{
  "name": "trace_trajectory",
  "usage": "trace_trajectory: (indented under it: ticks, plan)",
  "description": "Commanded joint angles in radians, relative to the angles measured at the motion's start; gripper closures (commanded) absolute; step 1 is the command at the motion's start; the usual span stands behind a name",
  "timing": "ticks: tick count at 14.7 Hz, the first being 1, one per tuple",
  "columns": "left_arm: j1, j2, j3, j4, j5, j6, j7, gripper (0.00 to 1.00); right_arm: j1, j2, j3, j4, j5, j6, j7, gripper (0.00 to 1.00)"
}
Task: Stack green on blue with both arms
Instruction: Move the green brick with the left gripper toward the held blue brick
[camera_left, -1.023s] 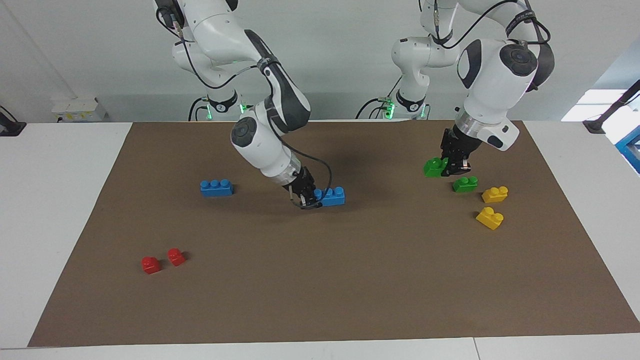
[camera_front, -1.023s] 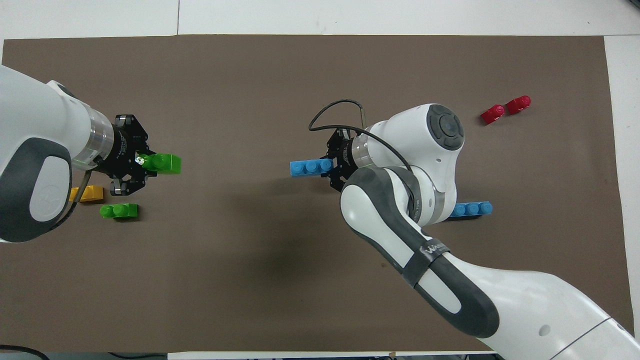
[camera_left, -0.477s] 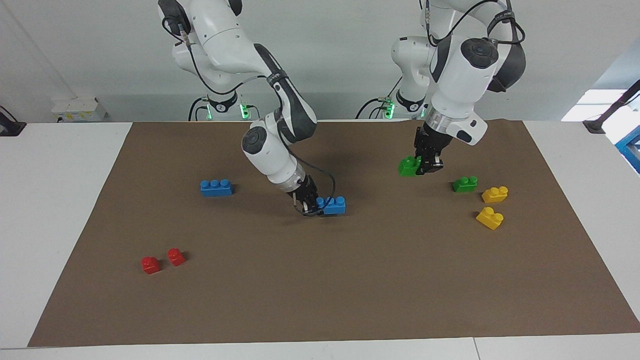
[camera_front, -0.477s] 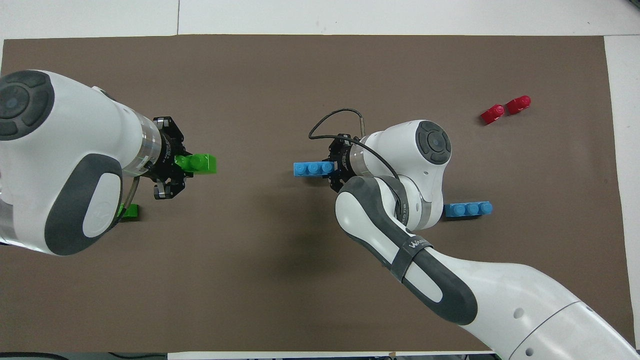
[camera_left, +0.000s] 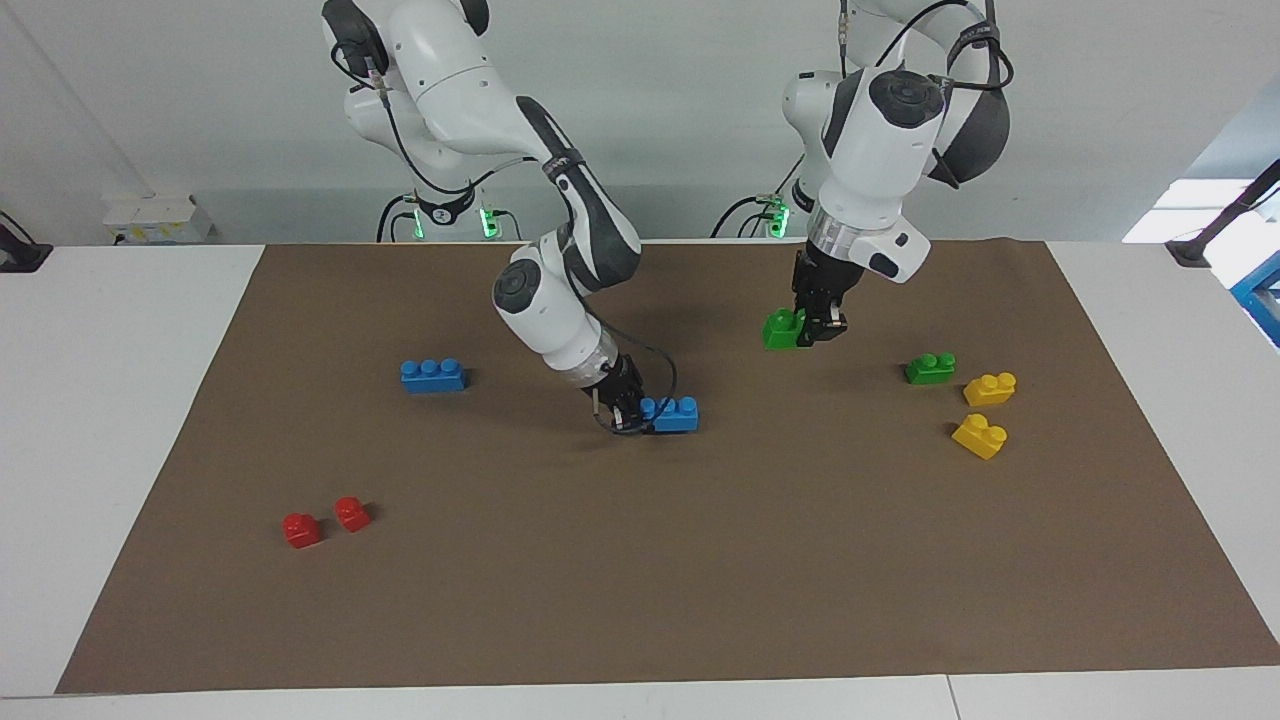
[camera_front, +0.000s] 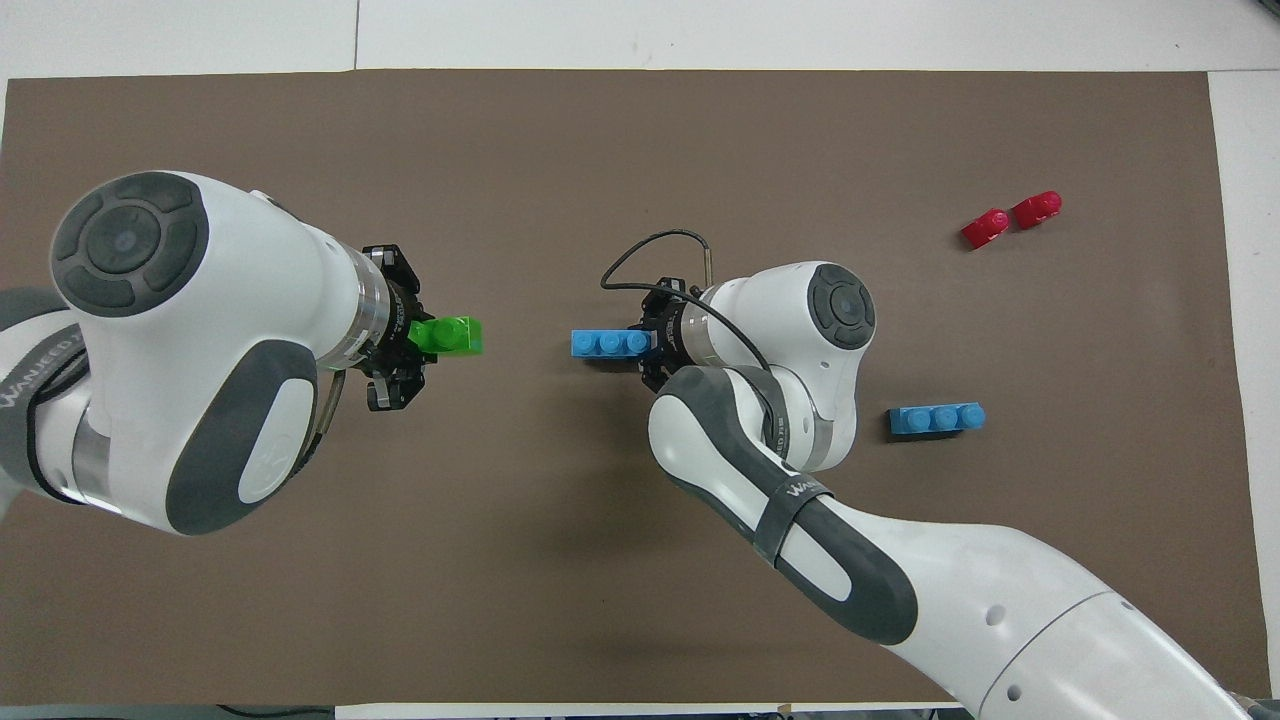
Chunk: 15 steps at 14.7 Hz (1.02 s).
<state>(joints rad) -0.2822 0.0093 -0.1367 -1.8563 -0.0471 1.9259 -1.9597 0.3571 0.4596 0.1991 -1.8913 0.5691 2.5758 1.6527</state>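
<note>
Left gripper (camera_left: 812, 328) jaws grasp green (camera_left: 781, 329), right gripper (camera_left: 627, 408) jaws grasp blue (camera_left: 675, 413): align green squarely above blue's studs before pressing.

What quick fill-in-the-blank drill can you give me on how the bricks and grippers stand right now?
1. The left gripper is shut on a ____ brick, held up off the mat.
2. The right gripper is shut on the end of a blue brick that has ____ studs.
3. The second blue brick lies toward the ____ arm's end of the table.
4. The two red bricks lie ____ from the robots than every other brick.

Missing words: green; three; right; farther
</note>
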Motion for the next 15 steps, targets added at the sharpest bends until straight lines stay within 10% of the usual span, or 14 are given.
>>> trace_trajectory:
  ticks: [1,15]
  plan:
    - [-0.020,-0.017,0.012,-0.027,-0.013,0.021,-0.025,1.00,0.000,0.013,0.002,-0.006,0.026,0.033,-0.016,1.00]
    - [-0.094,0.020,0.012,-0.084,-0.005,0.134,-0.094,1.00,-0.001,0.024,0.002,-0.012,0.028,0.047,-0.016,1.00]
